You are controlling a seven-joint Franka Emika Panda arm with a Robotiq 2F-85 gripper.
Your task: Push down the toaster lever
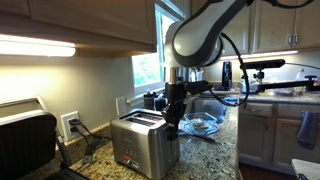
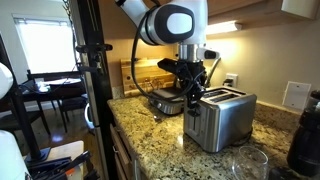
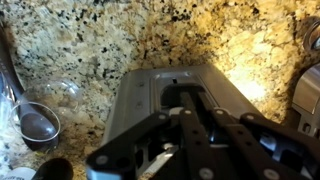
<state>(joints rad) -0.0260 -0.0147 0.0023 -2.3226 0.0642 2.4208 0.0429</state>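
Note:
The brushed-steel toaster [image 1: 143, 146] stands on the granite counter and shows in both exterior views [image 2: 222, 120]. In the wrist view I look down on its narrow end. My gripper [image 1: 172, 124] hangs at the toaster's narrow end, fingertips down below the end's upper edge [image 2: 192, 100]. In the wrist view the two fingers [image 3: 187, 100] lie close together over that end, shut with nothing between them. The toaster lever shows beyond the fingers in the wrist view.
A glass bowl [image 1: 201, 125] [image 3: 40, 122] sits on the counter beyond the gripper. A big black appliance [image 1: 25, 148] stands beside the toaster. A dark round appliance [image 2: 165, 101] sits behind the arm. A clear glass [image 2: 246, 165] stands near the counter's front.

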